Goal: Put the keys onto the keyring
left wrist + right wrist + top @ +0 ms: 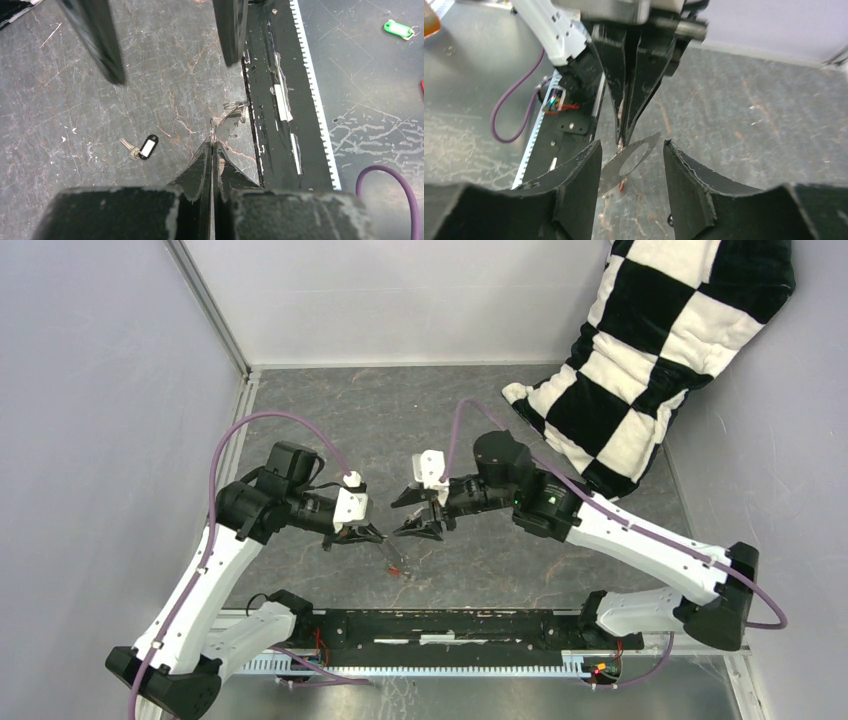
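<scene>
The left gripper (374,537) is seen shut tight, its two black fingers (202,165) pressed together on the thin edge of the keyring (610,176). The grey metal hoop is held clear of the dark marbled table (330,410). In the top view it hangs toward 5 o'clock from the fingertips. A small red key (400,569) is seen at the lower end of the hoop. In the right wrist view the same red bit (622,186) shows just below the metal. Whether it is threaded on cannot be told.

In the left wrist view a small wire loop with a jagged metal piece (235,107) is seen at 1 o'clock of the clamped edge.

The right gripper (408,515) is placed at 2 o'clock of the left one, facing it, with its jaws spread apart and nothing held. In its own wrist view the hoop is framed between the two fingers (579,190). Contact with either finger cannot be made out.

The black key with a white label (148,147) is laid flat on the table, apart from the hoop, at 9 o'clock of the left fingertips in the left wrist view.

A black-and-white checked cushion (660,350) is propped at 2 o'clock of the table. A green key tag (397,27) is seen on the lower surface beyond the table's near edge.
</scene>
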### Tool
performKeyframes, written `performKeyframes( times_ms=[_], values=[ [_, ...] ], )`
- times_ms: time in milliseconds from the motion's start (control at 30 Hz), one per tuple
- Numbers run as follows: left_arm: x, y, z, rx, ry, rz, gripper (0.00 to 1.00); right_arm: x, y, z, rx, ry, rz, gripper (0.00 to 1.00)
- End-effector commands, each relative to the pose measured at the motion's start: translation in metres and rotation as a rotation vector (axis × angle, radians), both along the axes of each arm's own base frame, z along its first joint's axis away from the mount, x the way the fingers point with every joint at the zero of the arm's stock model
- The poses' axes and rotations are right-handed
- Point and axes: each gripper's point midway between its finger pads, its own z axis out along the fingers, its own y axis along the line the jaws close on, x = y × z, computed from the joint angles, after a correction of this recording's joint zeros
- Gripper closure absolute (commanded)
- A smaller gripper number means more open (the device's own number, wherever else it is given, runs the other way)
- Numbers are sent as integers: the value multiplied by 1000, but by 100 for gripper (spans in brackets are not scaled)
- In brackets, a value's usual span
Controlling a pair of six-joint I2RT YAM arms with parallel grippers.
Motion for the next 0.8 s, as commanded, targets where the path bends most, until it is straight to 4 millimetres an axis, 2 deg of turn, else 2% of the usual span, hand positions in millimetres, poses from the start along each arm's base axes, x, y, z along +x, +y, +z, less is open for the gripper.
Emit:
performKeyframes(
  times_ms=[0,367,767],
  values=[
    [1,-3,16,-22,-105,-66,98,-7,3,-21,-91,21,77,47],
    [3,-1,13,-7,-114,-63,98,1,25,-22,-105,33,67,57],
    [7,-2,18,-21,-138,-42,98,2,33,-34,-166,65,51,63]
  ],
)
